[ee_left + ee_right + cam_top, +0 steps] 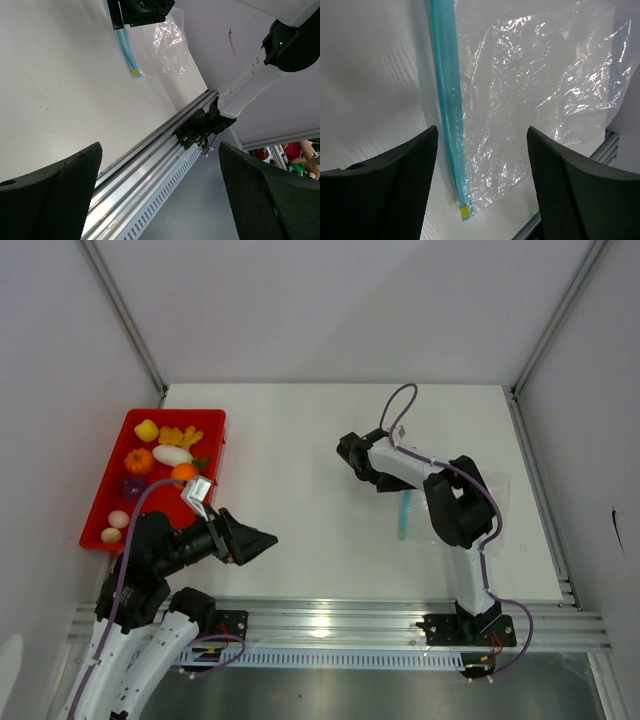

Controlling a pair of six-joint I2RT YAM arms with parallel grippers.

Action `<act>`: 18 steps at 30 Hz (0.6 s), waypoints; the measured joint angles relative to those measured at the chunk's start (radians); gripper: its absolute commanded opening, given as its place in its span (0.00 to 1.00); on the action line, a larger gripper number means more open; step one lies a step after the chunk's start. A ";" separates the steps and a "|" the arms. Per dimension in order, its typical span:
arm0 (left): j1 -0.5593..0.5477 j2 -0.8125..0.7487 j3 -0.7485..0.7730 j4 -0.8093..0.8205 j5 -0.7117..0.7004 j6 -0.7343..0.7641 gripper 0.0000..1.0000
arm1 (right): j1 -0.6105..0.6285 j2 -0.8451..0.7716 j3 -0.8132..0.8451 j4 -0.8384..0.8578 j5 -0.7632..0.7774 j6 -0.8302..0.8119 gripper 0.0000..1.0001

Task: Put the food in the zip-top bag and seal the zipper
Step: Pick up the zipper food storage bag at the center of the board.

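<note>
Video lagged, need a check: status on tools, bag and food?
Left tool open, empty, near red tray. Right tool open, empty, above zipper. Zip-top bag flat, empty; food all in tray. No obstruction seen.

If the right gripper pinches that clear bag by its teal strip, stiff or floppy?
Probably floppy: the zip-top bag is thin, crinkled film lying flat. Likely light, so a push may slide it on the smooth table. The zipper looks thicker, perhaps the firmest grip.
</note>
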 measured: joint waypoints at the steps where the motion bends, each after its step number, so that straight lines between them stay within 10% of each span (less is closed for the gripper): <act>1: 0.000 0.000 0.000 0.000 0.000 0.001 1.00 | 0.000 0.009 0.000 0.005 -0.003 -0.002 0.74; 18: 0.000 0.058 -0.008 0.014 0.031 0.017 1.00 | -0.008 0.073 -0.081 0.016 0.046 0.014 0.63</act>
